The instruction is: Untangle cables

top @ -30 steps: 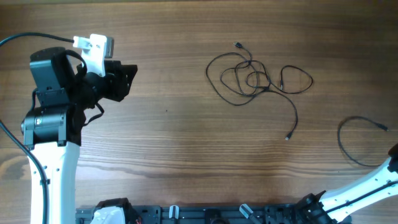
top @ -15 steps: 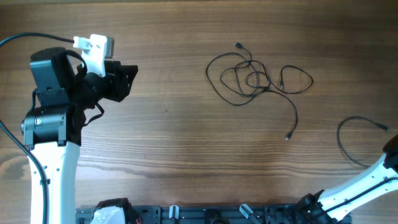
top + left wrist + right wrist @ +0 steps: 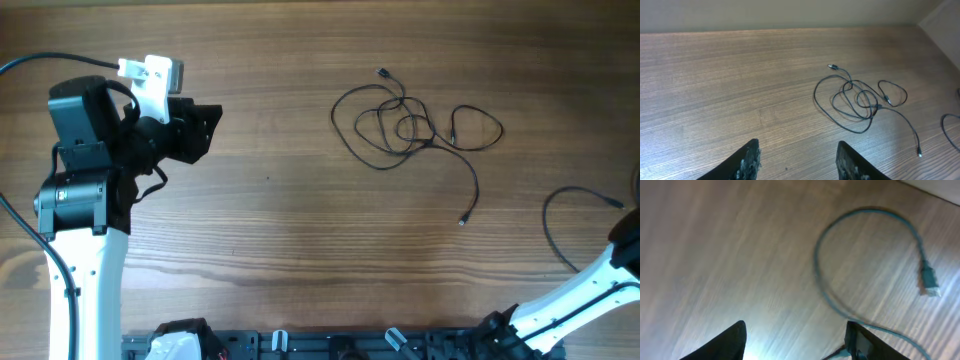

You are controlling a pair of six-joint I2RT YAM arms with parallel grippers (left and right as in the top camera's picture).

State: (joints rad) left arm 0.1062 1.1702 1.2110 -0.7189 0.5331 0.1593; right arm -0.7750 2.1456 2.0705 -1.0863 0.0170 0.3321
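Right pincer [image 3: 797,330]: newly parted, empty; freed cable [image 3: 816,265] lies loose just ahead of it. Left pincer [image 3: 797,147]: half-spread, empty; remaining tangle [image 3: 860,98] well ahead, rightward. One strand apparently separated; knot outstanding.

Looking down from overhead, I have the tangled cables [image 3: 410,125] lying on the table [image 3: 280,220] right of centre, toward the far side. One strand trails back toward the near side and ends in a plug [image 3: 462,221]. A separate cable [image 3: 547,222] lies well apart at the right edge, just beside my right arm [image 3: 590,295]. My left arm [image 3: 85,180] stands at the far left, well apart from both.
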